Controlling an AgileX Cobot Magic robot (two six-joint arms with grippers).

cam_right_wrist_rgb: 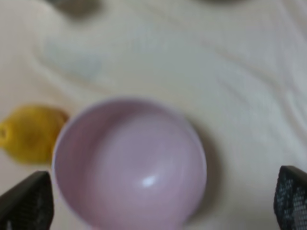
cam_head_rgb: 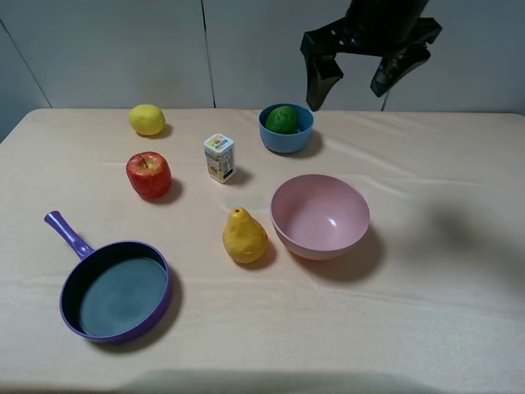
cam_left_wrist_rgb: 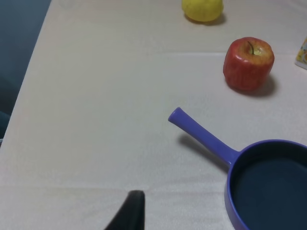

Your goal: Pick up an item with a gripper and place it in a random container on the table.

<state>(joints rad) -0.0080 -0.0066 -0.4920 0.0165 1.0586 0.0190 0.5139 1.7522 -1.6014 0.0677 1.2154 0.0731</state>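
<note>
Closest to the high camera I see the purple frying pan (cam_head_rgb: pixel 116 293), with its handle pointing to the back left. Behind it stand the yellow pear (cam_head_rgb: pixel 244 236) and the big pink bowl (cam_head_rgb: pixel 320 216), near each other but not touching. The lime (cam_head_rgb: pixel 282 119) sits inside the small blue bowl (cam_head_rgb: pixel 287 129) at the back of the worktop (cam_head_rgb: pixel 443 328). It is round and dark green (the skin looks a bit rough, with a pale shine on top), and it fills most of the bowl and rises a little over the rim. My right tool (cam_head_rgb: pixel 354 78) hangs in the air above and a bit to the right of the blue bowl, fingers spread wide and holding nothing. From its wrist camera I look down on the pink bowl, quite blurred. Of my left tool (cam_left_wrist_rgb: pixel 128 213) only one dark fingertip shows over the cloth, so I cannot tell its state. A red apple (cam_head_rgb: pixel 148 175), a lemon (cam_head_rgb: pixel 147 120) and a small carton (cam_head_rgb: pixel 220 158) stand on the left side.
</note>
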